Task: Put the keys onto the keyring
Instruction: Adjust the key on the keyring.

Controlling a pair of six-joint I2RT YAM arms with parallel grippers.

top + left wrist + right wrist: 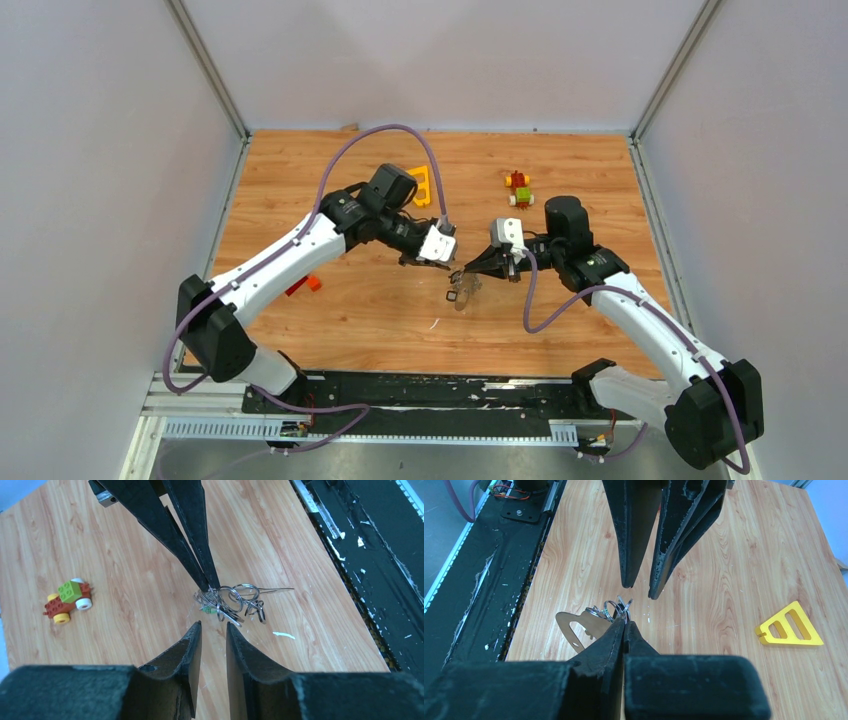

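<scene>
Holding now: our right gripper has its jaws pressed together on the keys, pinching the tangle of small wire rings they hang from
Other arm: our left gripper has its jaws a narrow gap apart with nothing between them, its tips just short of the tangle and facing the right gripper's tips
Landmark: toy block car, towards the far side of the table
Keys, place: nearer our arm bases than the toy block car and a little to its left; a green tag and dark key shapes show in the cluster
Loop: the keyring, a flat silver D shape, touches the tangle on the arm-base side of the toy block car; we cannot tell whether it hangs or rests on the wood
Bystander: yellow triangle frame, well left of the toy block car
Done, as we judge: keys and keyring are gathered at one spot, with one gripper holding
Left, as we judge: the rings overlap too much for us to see any key threaded on the keyring, so we count the threading as not yet done
</scene>
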